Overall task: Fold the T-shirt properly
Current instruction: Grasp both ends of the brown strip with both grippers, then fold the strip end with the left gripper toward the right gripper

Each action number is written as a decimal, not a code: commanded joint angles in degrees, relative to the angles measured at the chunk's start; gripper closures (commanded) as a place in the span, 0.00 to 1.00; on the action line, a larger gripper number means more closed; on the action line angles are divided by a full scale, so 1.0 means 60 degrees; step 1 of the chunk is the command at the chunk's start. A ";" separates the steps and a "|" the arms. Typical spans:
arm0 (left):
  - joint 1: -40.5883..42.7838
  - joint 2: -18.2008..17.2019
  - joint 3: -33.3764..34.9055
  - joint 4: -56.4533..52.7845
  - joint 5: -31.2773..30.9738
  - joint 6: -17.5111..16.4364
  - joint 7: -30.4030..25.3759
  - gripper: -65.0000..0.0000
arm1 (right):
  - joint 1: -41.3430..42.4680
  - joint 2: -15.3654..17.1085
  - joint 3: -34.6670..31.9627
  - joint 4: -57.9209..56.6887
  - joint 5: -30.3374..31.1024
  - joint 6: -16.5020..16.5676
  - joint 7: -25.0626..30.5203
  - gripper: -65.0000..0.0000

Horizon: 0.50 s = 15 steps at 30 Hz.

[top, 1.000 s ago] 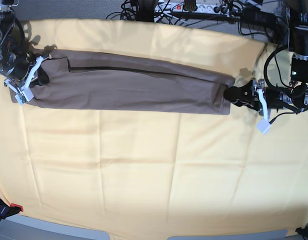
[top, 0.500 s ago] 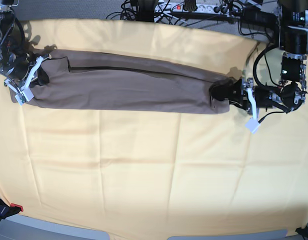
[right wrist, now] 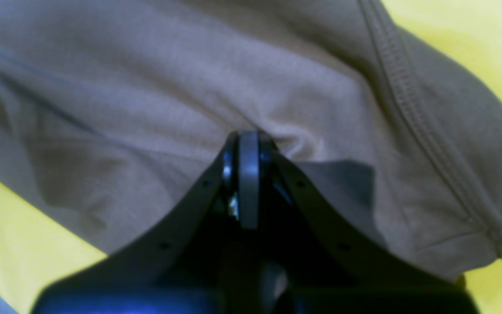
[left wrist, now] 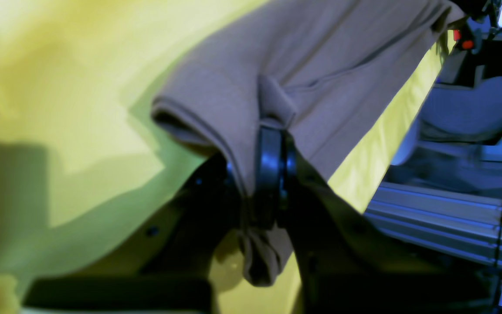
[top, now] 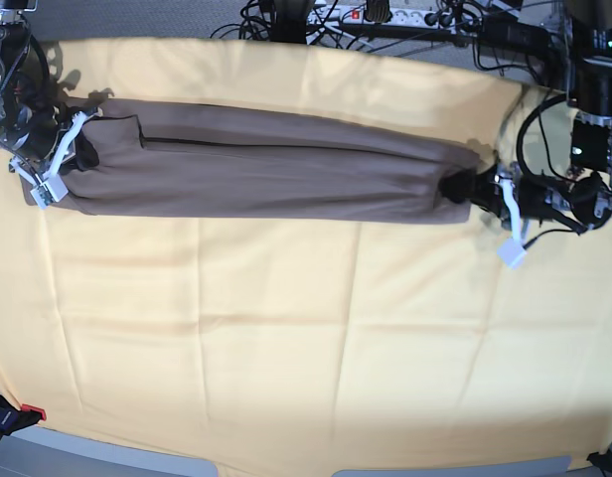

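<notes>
Base view: we see the T-shirt (top: 266, 179) folded into a long narrow band, lying across the far part of the yellow cloth (top: 306, 338), stretched between both arms. Long edges run roughly straight; near edge sits well clear of the cloth's near border, so lots of open cloth in front. Far edge is near the cables (top: 385, 20) at the back. Left gripper (top: 455, 187) at the band's end on view right, jaws pinched on T-shirt fabric; wrist cam shows cloth bunched between fingers (left wrist: 268, 174), corner lifted off the cloth. Right gripper (top: 73, 149) at opp. end, clamped on the T-shirt; fingertips (right wrist: 249, 174) pressed together w/ fabric puckered around them.
</notes>
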State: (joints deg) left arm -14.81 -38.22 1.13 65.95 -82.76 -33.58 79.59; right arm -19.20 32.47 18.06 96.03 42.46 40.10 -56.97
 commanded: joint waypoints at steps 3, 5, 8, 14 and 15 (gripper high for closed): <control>-0.0586 -0.0495 -0.0120 0.0117 -0.0219 0.0047 -0.0033 1.00 | 0.0022 0.0124 0.0015 0.0036 -0.0084 -0.0036 -0.0033 1.00; -0.0630 -0.0503 -0.0120 0.0117 -0.0373 0.0066 0.0029 1.00 | 0.0025 0.0120 0.0015 0.0036 -0.0084 -0.0036 -0.0033 1.00; -0.0579 -0.0372 -0.0117 0.0117 -0.0373 0.0062 0.0068 1.00 | 0.0025 0.0120 0.0015 0.0036 -0.0080 -0.0040 -0.0033 1.00; -0.0554 0.0259 -0.0120 0.0117 -0.0373 0.0066 0.0068 1.00 | 0.0022 0.0120 0.0015 0.0036 -0.0084 -0.0040 -0.0033 1.00; -0.0565 0.0404 -0.0120 0.0127 -0.0373 0.0066 0.0068 1.00 | 0.0022 0.0120 0.0015 0.0036 -0.0084 -0.0040 -0.0033 1.00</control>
State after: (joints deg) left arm -16.84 -34.89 1.04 65.98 -83.70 -33.23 80.36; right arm -19.20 32.23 17.85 95.98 43.03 40.10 -56.53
